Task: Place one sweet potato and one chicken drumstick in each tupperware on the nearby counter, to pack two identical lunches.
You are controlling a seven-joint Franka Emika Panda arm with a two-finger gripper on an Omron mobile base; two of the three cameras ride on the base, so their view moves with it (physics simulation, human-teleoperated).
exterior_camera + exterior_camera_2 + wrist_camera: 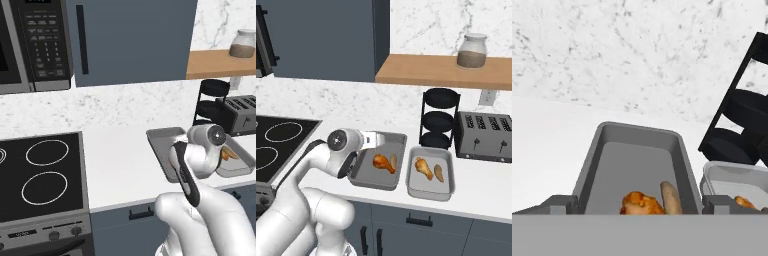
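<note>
Gripper (pixel 640 204): jaws wide, empty. Just below it we list chicken drumstick (pixel 383 162), likely glossy, slippery, gripped at the bulb; beside it sweet potato (pixel 393 161), firm, light, gripped mid-body.

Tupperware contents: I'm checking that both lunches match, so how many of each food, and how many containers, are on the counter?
Chicken drumstick: 2, one in the darker tupperware, one in the lighter tupperware
Sweet potato: 2, one in the darker, one in the lighter
Tupperware: 2, darker and lighter
Total: 6
</note>
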